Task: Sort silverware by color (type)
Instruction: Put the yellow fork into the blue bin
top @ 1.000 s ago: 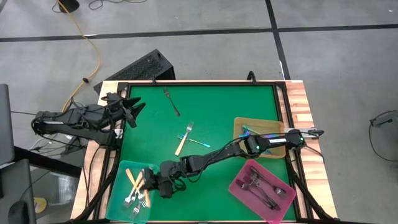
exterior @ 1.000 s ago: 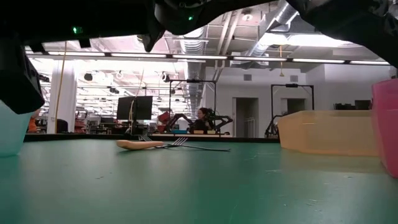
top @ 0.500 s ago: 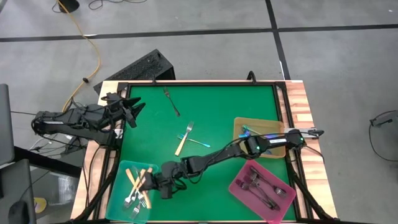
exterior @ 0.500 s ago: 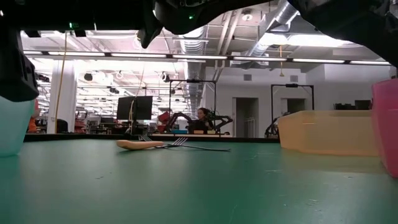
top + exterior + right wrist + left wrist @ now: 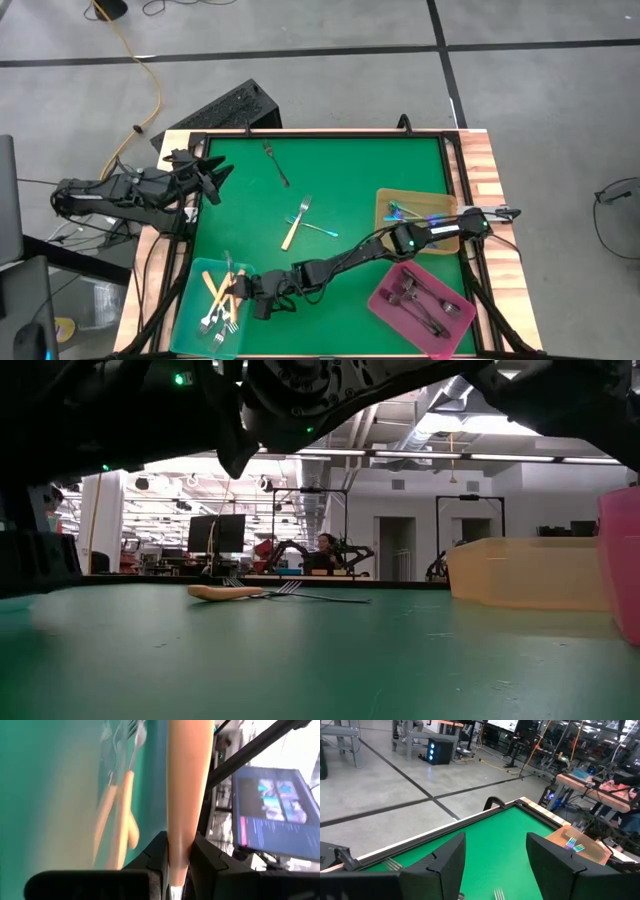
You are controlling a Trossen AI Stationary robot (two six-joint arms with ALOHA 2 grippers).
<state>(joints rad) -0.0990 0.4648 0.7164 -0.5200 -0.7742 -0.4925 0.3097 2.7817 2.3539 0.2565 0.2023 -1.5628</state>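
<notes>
Both arms (image 5: 340, 262) matte black, jointed; green indicator light, apparently on wrist

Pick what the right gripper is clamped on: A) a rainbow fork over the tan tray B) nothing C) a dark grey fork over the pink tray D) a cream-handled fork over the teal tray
D: the right gripper pinches the cream-handled fork, and the high view shows it above the teal tray.
</notes>
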